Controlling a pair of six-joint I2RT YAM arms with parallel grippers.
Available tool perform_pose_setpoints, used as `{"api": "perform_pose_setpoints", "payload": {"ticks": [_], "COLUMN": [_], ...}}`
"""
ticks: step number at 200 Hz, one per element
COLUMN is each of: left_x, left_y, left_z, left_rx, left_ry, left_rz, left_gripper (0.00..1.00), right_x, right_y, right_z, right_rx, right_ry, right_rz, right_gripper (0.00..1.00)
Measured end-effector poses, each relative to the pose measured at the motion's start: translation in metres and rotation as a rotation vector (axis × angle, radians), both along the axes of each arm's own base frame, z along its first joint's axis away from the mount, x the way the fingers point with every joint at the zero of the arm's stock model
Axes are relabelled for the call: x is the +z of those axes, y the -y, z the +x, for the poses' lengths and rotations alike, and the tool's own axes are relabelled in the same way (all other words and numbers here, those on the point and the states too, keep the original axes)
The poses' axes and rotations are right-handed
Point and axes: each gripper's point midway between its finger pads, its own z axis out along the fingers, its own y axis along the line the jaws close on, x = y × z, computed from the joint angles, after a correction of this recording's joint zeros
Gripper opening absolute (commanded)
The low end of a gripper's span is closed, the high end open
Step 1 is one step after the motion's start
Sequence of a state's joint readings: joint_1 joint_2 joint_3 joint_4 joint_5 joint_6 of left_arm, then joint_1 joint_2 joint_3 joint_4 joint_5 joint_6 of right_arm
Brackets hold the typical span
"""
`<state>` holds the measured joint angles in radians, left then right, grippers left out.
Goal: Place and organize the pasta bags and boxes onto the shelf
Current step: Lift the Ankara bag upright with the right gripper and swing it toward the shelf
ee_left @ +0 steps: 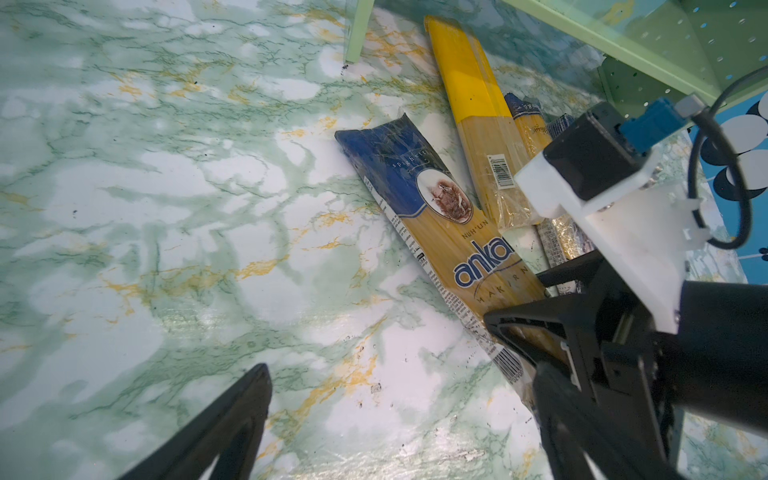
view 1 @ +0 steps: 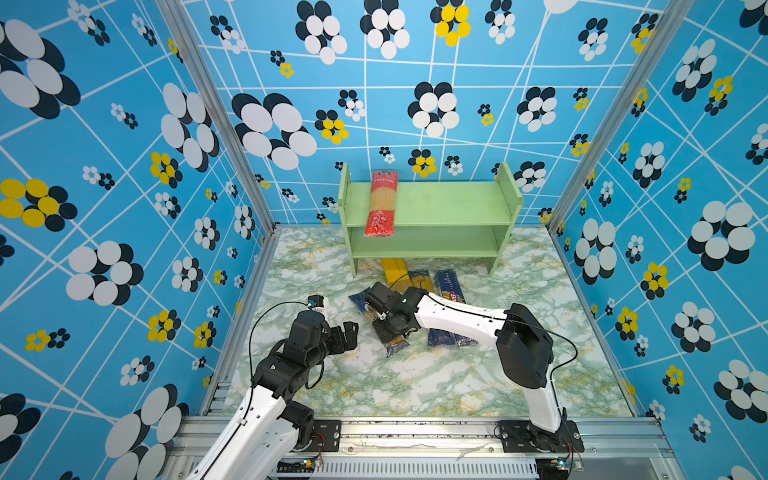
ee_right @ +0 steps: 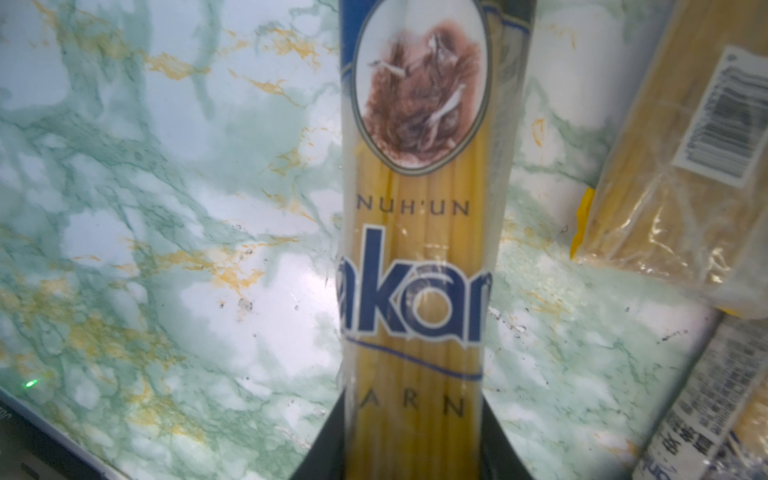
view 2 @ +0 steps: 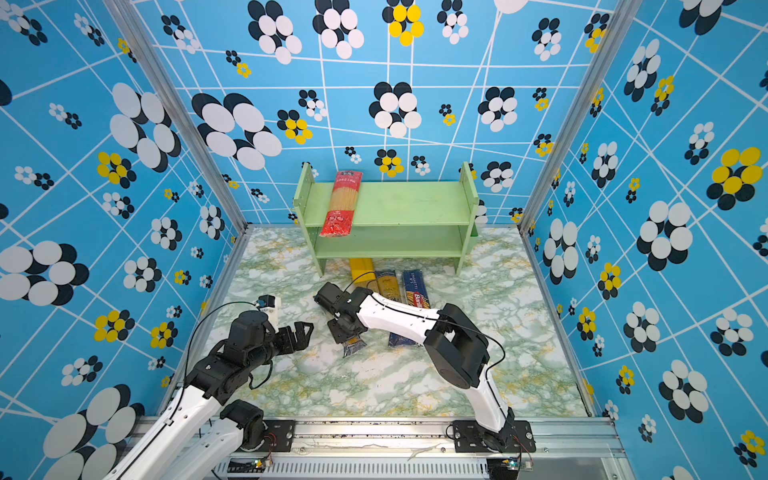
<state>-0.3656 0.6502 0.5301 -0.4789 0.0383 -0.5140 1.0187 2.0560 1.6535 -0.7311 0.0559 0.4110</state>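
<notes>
While pinched by right gripper, blue-and-yellow bag lettered "NUH'UN", "spaghetti".

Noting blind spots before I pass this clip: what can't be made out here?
- Right end effector: fingers on the Ankara bag sit under its wrist in both top views.
- Barilla box: middle covered by the right arm, top views.
- Second blue-and-yellow bag: mostly under that arm, label unreadable.
- Shelf: lower tier's rear hidden by its top board.

"NUH'UN" on blue-and-yellow bag
</notes>
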Motion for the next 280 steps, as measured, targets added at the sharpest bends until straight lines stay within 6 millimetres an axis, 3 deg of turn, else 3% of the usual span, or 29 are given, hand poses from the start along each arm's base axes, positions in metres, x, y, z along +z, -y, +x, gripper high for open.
{"api": "perform_pose_setpoints", "payload": {"ticks": [150, 212, 280], "left_x": [0.000, 0.000, -0.002], "left_y": [-0.001, -0.001, -0.002], "left_z": [0.001, 0.001, 0.001], "left_rx": [0.007, 0.008, 0.008], "left_ry": [-0.001, -0.002, -0.009], "left_rz": [-0.002, -0.002, -0.004], "left_gripper": [0.99, 0.99, 0.99], "right_x": [0.022, 0.044, 0.072], "right_y": [0.004, 0.006, 0.021], "right_z": [-0.007, -0.006, -0.002], "right_rx": [0.058, 0.059, 0.035], "right_ry": [-0.008, 0.018, 0.045], "right_rz": [-0.002, 0.033, 0.054], "right_gripper": [0.00, 0.00, 0.00]}}
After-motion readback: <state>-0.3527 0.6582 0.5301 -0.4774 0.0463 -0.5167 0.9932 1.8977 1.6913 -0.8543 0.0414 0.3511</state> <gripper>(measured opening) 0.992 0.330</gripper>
